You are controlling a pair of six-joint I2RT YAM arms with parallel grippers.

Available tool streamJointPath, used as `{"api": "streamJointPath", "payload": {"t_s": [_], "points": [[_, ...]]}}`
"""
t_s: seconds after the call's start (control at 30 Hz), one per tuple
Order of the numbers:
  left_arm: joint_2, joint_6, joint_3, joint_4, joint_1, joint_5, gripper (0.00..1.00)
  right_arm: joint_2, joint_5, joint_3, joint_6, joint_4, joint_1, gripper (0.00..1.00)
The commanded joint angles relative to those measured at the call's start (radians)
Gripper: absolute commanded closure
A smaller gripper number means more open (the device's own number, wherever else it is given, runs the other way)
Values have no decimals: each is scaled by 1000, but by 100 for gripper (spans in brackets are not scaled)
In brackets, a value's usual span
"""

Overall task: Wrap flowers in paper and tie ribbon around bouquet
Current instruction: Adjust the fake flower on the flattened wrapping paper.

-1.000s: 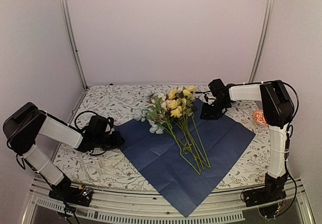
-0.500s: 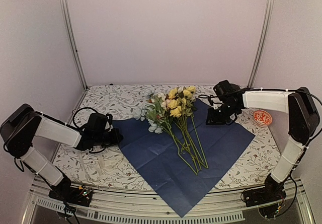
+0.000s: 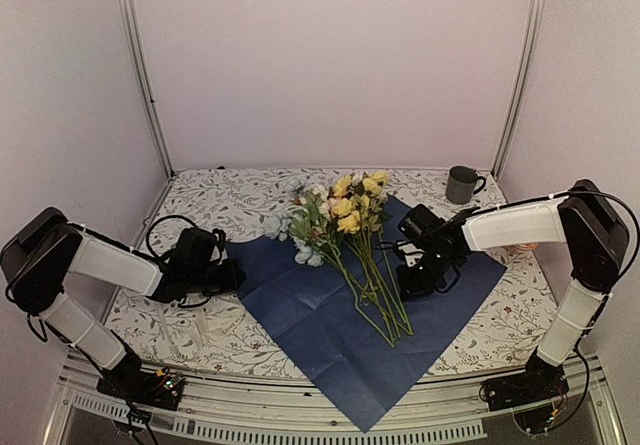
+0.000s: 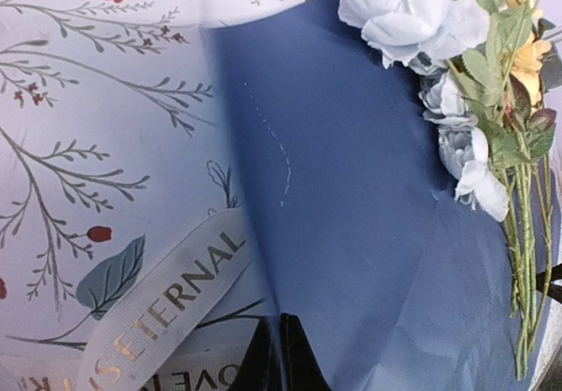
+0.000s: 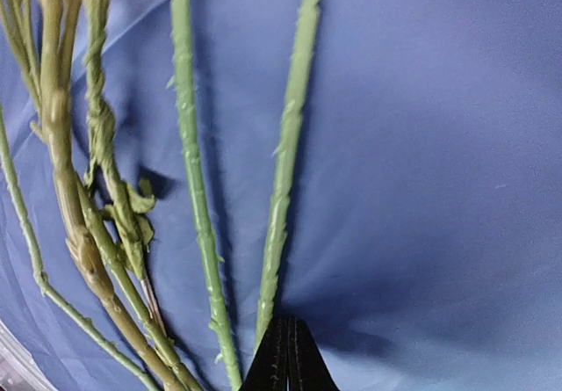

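Observation:
The paper point(image 3: 320, 315) lies flat as a diamond on the patterned cloth, dark navy face up. Across it lie the flowers point(image 3: 347, 213), loose, with white, yellow and pale blue heads at the back and green stems point(image 3: 385, 300) running toward me. No wrapped bouquet is in view. My left gripper point(image 3: 232, 277) is shut on the paper's left corner, and the sheet's edge point(image 4: 263, 259) runs into its closed tips point(image 4: 279, 356). My right gripper point(image 3: 408, 287) is shut and empty, low over the paper point(image 5: 421, 145), its tips point(image 5: 288, 356) just right of a stem point(image 5: 285, 162). The cream ribbon point(image 4: 167, 303), printed with lettering, lies beside the left corner.
A grey mug point(image 3: 462, 183) stands at the back right of the table. A red-and-white round object point(image 3: 521, 247) peeks from behind the right arm. Metal frame posts point(image 3: 140, 75) rise at the back corners.
My right arm has swung from the paper's back right corner down to the stems, and its gripper has closed. The mug behind it is now uncovered. My left arm has held still.

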Motion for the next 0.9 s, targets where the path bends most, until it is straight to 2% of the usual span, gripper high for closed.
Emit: {"api": "streamJointPath", "payload": {"t_s": [0.0,0.5,0.77,0.87], "points": [[-2,2,-11,-6,-21,-18,100,27,-13,32,38,-5,60,97],[-4,15,1,-31,-25,-43,100,91,-151,122,63,68,142,97],[-9,40,23,-86,-25,-82,100,5,-98,95,57,-9,143,94],[-25,59,49,-140,-25,-116,76,-48,-61,66,58,-50,143,91]]}}
